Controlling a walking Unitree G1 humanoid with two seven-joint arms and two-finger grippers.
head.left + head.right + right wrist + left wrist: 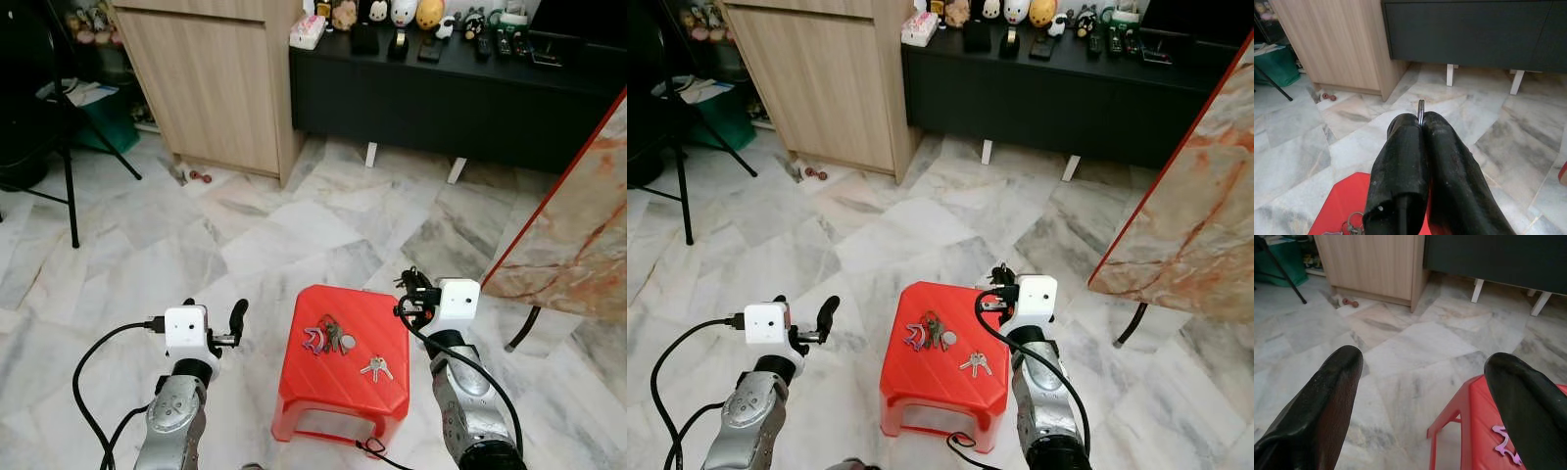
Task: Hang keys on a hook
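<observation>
**Mia:** What do you see from the robot's head?

**Tom:** A red stool (343, 357) stands on the marble floor (245, 235). On top lies a bunch of keys (329, 337) with a purple clip. A smaller set of keys (376, 368) lies near it, closer to the right side. The left gripper (235, 323) is just left of the stool, off its edge. The right gripper (413, 290) is at the stool's far right corner. Farther back there is a wooden cupboard (211, 83) and a long black cabinet (460, 98) with little toys on top.

**Mia:** And the left wrist view?

**Tom:** The two black fingers (1317, 406) are wide apart with nothing between them. Past them is the corner of the stool with the purple clip (1504, 445) on it.

**Mia:** And the right wrist view?

**Tom:** The fingers (1400, 166) are pressed together. A thin metal ring (1421, 111) sticks up from between the tips, so they are pinching it. I can't tell what hangs from it. Below the fingers lie the red stool and some keys.
</observation>
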